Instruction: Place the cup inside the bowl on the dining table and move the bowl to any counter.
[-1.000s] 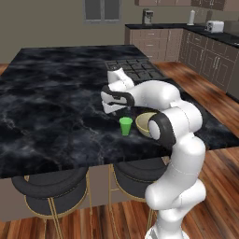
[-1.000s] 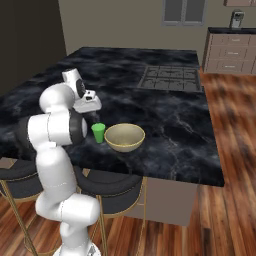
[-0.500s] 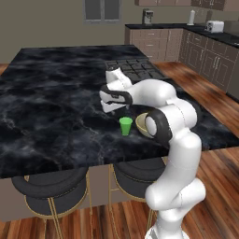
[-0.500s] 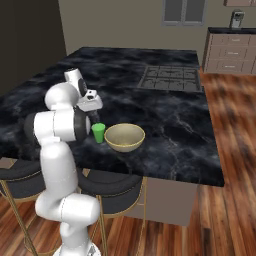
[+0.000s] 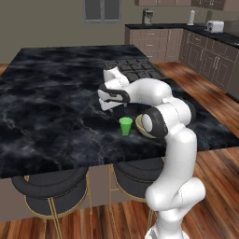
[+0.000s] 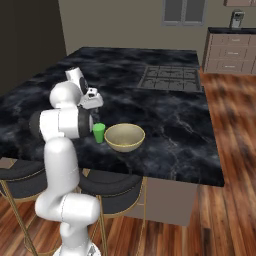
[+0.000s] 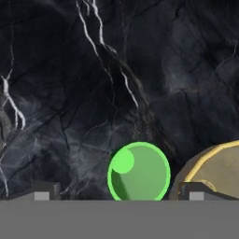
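- The fingers (image 7: 116, 192) point down at the worktop; their two dark tips sit wide apart at the bottom of the hand view, one at 7 o'clock and one at 5 o'clock, gripping nothing.
- The cup (image 7: 138, 172) lies between those tips, seen from above at 6 o'clock, its bright green mouth open and upright.
- From the left base view the fingers (image 5: 122, 107) hang just above the cup (image 5: 125, 126), apart from it.
- The bowl (image 7: 215, 173) is just beside the cup, at 4 o'clock in the hand view; whether the two touch I cannot tell.
- In the right base view the tan bowl (image 6: 124, 137) stands at 3 o'clock of the cup (image 6: 99, 133), both near the front edge of the worktop (image 6: 165, 120).
- A gas cooktop (image 6: 170, 78) is set in the black marble at 1 o'clock, well apart from the bowl.
- Round black stools (image 5: 50, 189) stand under the front edge.
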